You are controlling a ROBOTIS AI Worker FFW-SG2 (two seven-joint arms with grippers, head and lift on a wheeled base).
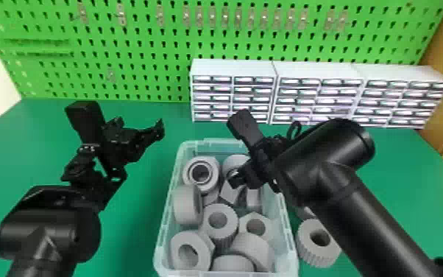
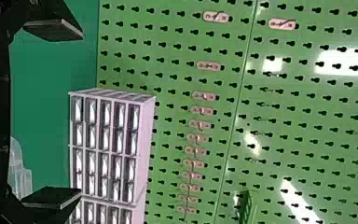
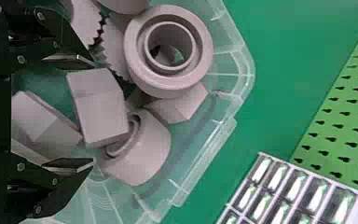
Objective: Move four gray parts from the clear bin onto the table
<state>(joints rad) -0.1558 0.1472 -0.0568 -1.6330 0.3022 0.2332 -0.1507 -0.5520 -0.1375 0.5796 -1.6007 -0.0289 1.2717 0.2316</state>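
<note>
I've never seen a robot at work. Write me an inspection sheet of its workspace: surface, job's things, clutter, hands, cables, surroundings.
Surface: green table, flat, in one plain colour.
Job's things: clear bin holding a jumble of gray parts; a ribbed gray ring on the table right of it, with another gray piece partly hidden behind it.
Clutter: nothing seen.
Left hand: open, above the table, left of the bin.
Right hand: open, over the bin's far end, close to a block-like part.
Cables: a small black loop by the right wrist, possibly a cable.
Surroundings: white drawer units and a green pegboard behind.
</note>
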